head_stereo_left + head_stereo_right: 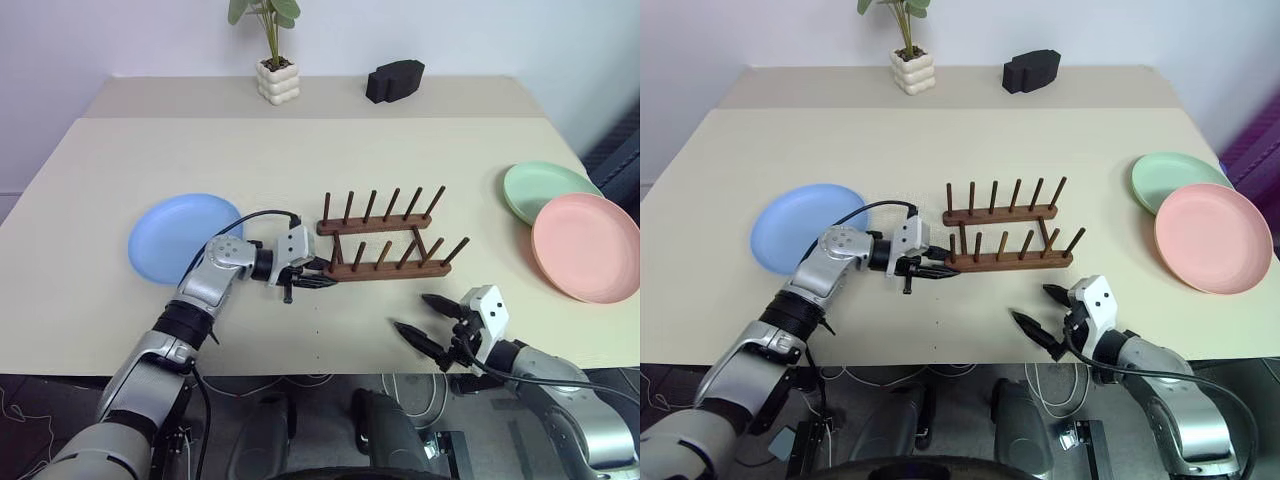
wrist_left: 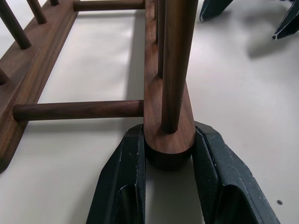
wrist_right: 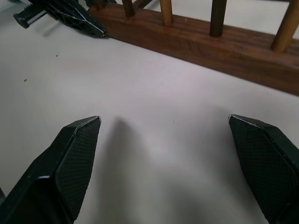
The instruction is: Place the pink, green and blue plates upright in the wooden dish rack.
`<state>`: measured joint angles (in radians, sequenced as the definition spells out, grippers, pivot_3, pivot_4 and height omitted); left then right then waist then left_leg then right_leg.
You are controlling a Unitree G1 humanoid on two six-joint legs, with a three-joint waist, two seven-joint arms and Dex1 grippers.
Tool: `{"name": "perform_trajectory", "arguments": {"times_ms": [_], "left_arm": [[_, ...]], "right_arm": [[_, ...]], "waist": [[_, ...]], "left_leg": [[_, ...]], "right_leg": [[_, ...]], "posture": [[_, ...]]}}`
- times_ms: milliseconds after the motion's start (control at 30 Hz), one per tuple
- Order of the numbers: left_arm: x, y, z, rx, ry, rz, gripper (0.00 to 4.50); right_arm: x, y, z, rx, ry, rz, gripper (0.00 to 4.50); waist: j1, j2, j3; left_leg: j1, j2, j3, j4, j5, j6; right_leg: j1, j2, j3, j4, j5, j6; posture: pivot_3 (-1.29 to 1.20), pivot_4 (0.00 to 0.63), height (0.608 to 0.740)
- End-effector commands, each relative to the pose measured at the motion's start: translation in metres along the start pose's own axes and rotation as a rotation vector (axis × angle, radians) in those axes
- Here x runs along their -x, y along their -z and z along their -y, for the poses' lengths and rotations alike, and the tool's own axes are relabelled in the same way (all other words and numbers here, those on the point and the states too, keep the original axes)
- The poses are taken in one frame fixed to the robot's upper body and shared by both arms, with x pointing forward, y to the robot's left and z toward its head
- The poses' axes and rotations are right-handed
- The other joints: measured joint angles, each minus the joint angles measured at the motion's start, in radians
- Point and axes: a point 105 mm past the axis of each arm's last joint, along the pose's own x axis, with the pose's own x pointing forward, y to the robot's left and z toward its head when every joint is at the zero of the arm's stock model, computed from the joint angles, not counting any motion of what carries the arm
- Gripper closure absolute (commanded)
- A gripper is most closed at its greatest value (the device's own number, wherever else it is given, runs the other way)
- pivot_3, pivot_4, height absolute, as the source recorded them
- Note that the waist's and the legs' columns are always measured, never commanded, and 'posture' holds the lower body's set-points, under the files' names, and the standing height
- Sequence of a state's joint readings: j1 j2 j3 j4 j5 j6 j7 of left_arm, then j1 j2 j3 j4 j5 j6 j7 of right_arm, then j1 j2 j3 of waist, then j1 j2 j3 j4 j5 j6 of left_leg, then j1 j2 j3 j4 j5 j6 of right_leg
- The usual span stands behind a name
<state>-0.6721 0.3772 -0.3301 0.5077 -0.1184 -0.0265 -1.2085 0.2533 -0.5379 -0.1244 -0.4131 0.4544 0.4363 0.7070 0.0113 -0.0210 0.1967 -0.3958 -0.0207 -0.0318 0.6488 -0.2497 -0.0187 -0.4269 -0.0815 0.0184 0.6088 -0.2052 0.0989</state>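
Note:
The wooden dish rack (image 1: 390,268) stands in the middle of the table with nothing between its pegs. My left gripper (image 1: 318,280) is shut on the left end of its near rail (image 2: 161,126), one finger (image 2: 126,163) on each side. The blue plate (image 1: 180,235) lies flat to the left, behind my left arm. At the right, the green plate (image 1: 545,185) lies flat, partly under the pink plate (image 1: 588,245). My right gripper (image 1: 412,312) hovers open over bare table just in front of the rack (image 3: 201,44), nothing between its fingers (image 3: 74,154).
A potted plant (image 1: 275,70) and a black object (image 1: 395,80) stand at the back of the table. The table's front edge (image 1: 330,368) runs close under my right gripper. The pink plate lies near the right edge.

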Motion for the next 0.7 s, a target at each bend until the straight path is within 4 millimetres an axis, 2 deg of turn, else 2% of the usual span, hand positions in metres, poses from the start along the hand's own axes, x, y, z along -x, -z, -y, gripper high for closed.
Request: {"name": "perform_trajectory", "arguments": {"times_ms": [33,167,233,333,400,433,467,667,700], "left_arm": [[0.002,-0.007,-0.007,0.003,-0.029,0.024,2.26],[0.007,-0.006,-0.01,0.019,-0.089,0.036,0.22],[0.01,-0.005,-0.01,0.031,-0.109,0.034,0.07],[0.024,-0.002,-0.006,0.091,-0.178,0.04,0.07],[0.028,-0.002,-0.001,0.105,-0.201,0.044,0.0],[0.03,-0.004,0.002,0.117,-0.211,0.054,0.52],[0.032,-0.005,0.006,0.132,-0.212,0.064,0.77],[0.024,-0.015,0.039,0.184,-0.105,0.088,3.86],[0.02,-0.014,0.044,0.176,-0.086,0.07,4.3]], "right_arm": [[0.001,-0.016,-0.003,0.053,-0.003,0.041,0.0],[0.0,-0.02,-0.002,0.077,-0.004,0.036,0.0],[0.001,-0.022,0.001,0.092,0.004,0.03,0.0],[0.009,-0.028,0.02,0.116,0.044,0.018,0.0],[0.015,-0.028,0.028,0.129,0.065,0.001,0.55],[0.018,-0.027,0.032,0.136,0.072,-0.01,0.81],[0.02,-0.026,0.034,0.14,0.078,-0.024,1.29],[0.022,-0.018,0.048,0.181,0.129,-0.085,4.46],[0.021,-0.017,0.05,0.193,0.137,-0.095,4.5]], "waist": [[-0.001,0.0,0.0],[-0.002,0.0,0.0],[-0.001,0.0,0.0],[-0.006,0.0,0.0],[-0.005,0.0,0.0],[-0.004,0.0,0.0],[-0.002,0.0,0.0],[0.001,0.0,0.0],[0.0,0.0,0.0]], "left_leg": [[0.0,0.0,0.0,0.0,0.0,0.0],[0.0,0.0,0.0,0.0,0.0,0.0],[0.0,0.0,0.0,0.0,0.0,0.0],[0.0,0.001,0.0,0.0,0.0,0.0],[0.0,0.001,0.0,0.0,0.0,0.0],[0.0,0.001,0.0,0.0,0.0,0.0],[0.0,0.001,0.0,0.0,0.0,0.0],[0.0,0.001,0.0,0.0,0.0,0.0],[0.0,0.001,0.0,0.0,0.0,0.0]], "right_leg": [[0.0,0.0,0.0,0.0,0.0,0.0],[0.0,0.0,0.0,0.0,0.0,0.0],[0.0,0.0,0.0,0.0,0.0,0.0],[0.0,0.0,0.0,0.0,0.001,0.0],[0.0,0.0,0.0,0.0,0.001,-0.001],[0.0,0.0,0.0,0.0,0.001,-0.001],[0.0,0.0,0.0,0.001,0.001,-0.001],[0.0,-0.001,0.0,0.0,0.0,-0.001],[0.0,0.0,0.0,0.0,0.0,0.0]], "posture": [[0.0,0.15,0.736],[0.0,0.15,0.736],[0.0,0.15,0.736],[0.0,0.15,0.736],[0.0,0.15,0.736],[0.0,0.15,0.736],[0.0,0.15,0.736],[0.0,0.15,0.736],[0.0,0.15,0.736]]}}
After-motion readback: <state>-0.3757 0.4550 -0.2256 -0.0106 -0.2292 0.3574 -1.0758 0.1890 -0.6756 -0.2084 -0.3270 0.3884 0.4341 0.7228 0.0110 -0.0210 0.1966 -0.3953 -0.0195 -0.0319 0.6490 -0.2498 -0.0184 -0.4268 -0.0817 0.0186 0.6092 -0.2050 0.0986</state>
